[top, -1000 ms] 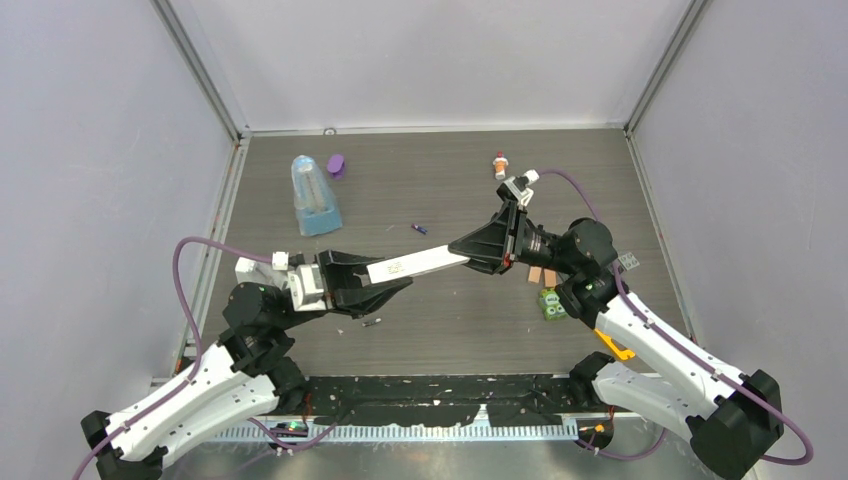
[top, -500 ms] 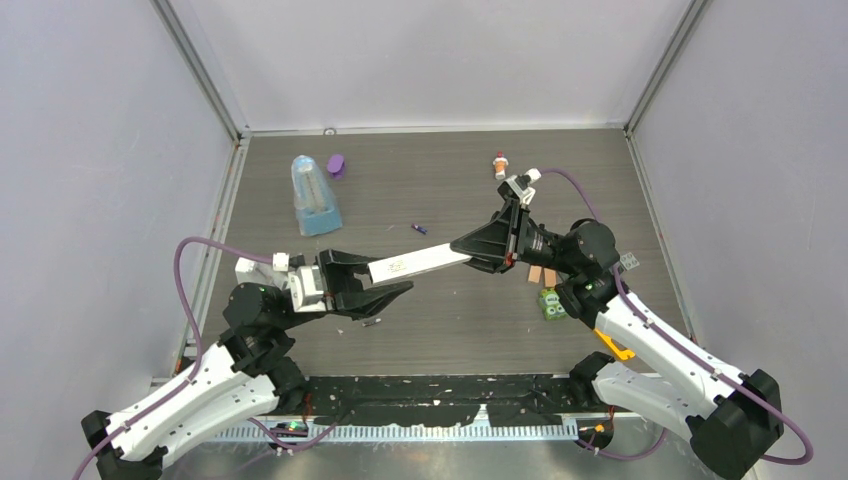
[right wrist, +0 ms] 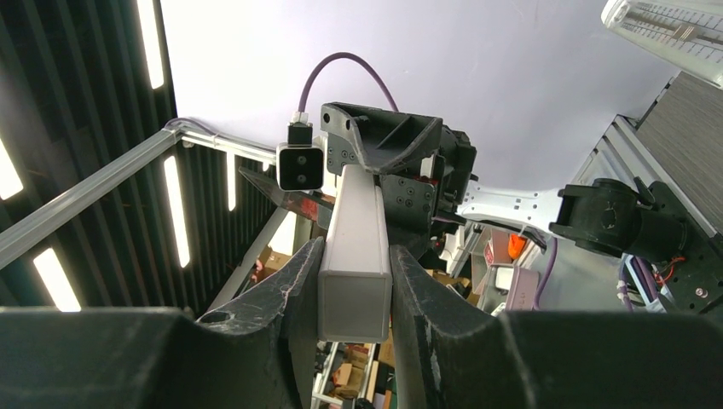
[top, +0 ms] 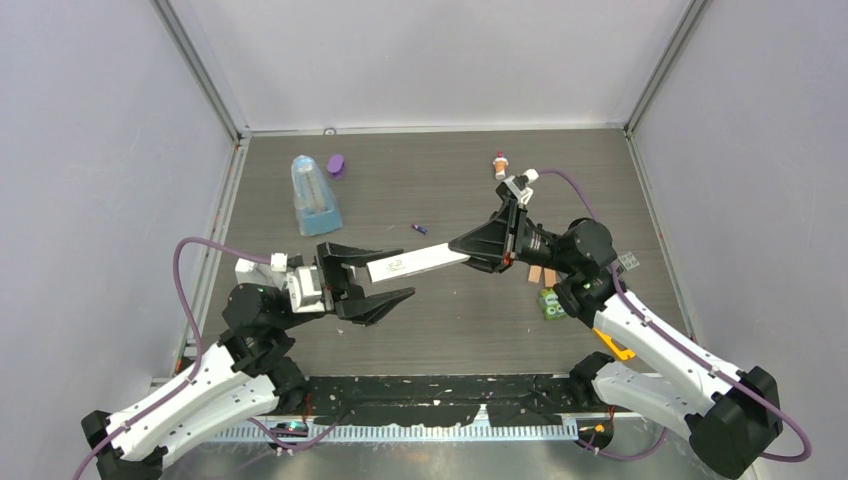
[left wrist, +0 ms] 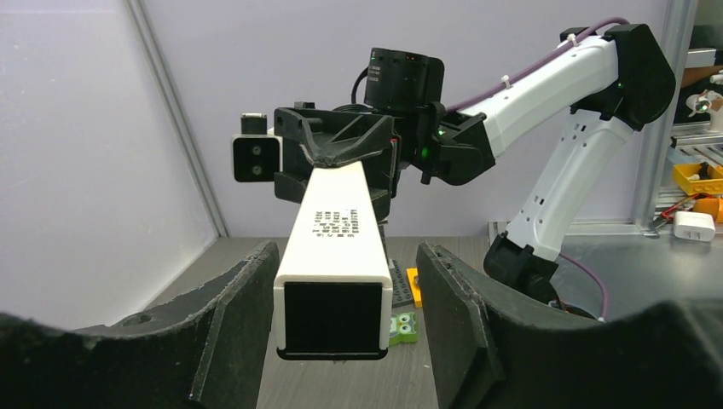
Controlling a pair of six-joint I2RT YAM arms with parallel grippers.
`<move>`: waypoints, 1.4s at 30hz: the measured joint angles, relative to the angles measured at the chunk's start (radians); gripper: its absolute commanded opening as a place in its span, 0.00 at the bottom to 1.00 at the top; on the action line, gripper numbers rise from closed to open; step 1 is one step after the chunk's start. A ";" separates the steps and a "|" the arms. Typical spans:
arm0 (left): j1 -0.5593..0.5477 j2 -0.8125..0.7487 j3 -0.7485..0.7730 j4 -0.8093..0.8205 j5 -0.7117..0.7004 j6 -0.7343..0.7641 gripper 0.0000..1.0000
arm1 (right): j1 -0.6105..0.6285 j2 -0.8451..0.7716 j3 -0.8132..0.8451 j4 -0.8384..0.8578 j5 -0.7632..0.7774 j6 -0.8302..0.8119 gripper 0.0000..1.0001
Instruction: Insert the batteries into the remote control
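Note:
A narrow white bar (top: pixel 415 263) with a black tip hangs in the air between the arms. My right gripper (top: pixel 470 249) is shut on its far end, as the right wrist view (right wrist: pixel 354 256) shows. My left gripper (top: pixel 397 272) is open, its jaws on either side of the bar's black tip (left wrist: pixel 332 317) with a gap on each side. A tiny purple battery (top: pixel 419 229) lies on the table behind the bar. I see no other batteries. The flat handset with screen and buttons is not in view.
A clear blue case (top: pixel 314 195) and a purple cap (top: pixel 336 165) stand at the back left. A red-and-white little bottle (top: pixel 500 163) is at the back. A green owl block (top: pixel 550 303), pinkish blocks (top: pixel 540 275) and an orange piece (top: pixel 617 347) lie under the right arm.
My left gripper's jaws have spread wide and let go of the bar's black-tipped end. The right gripper still holds the bar in the same place.

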 measured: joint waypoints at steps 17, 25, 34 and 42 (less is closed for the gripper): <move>0.000 0.005 -0.001 0.018 -0.005 0.001 0.00 | 0.000 0.003 0.000 -0.003 -0.010 -0.011 0.28; -0.001 0.007 -0.003 -0.020 -0.002 -0.011 0.00 | -0.003 0.003 0.023 -0.138 -0.041 -0.198 0.70; -0.001 0.032 -0.003 -0.051 -0.004 -0.078 0.00 | 0.003 0.038 0.023 -0.132 -0.075 -0.282 0.70; -0.001 0.048 -0.003 -0.045 -0.015 -0.114 0.00 | 0.020 0.066 0.024 -0.090 -0.093 -0.285 0.23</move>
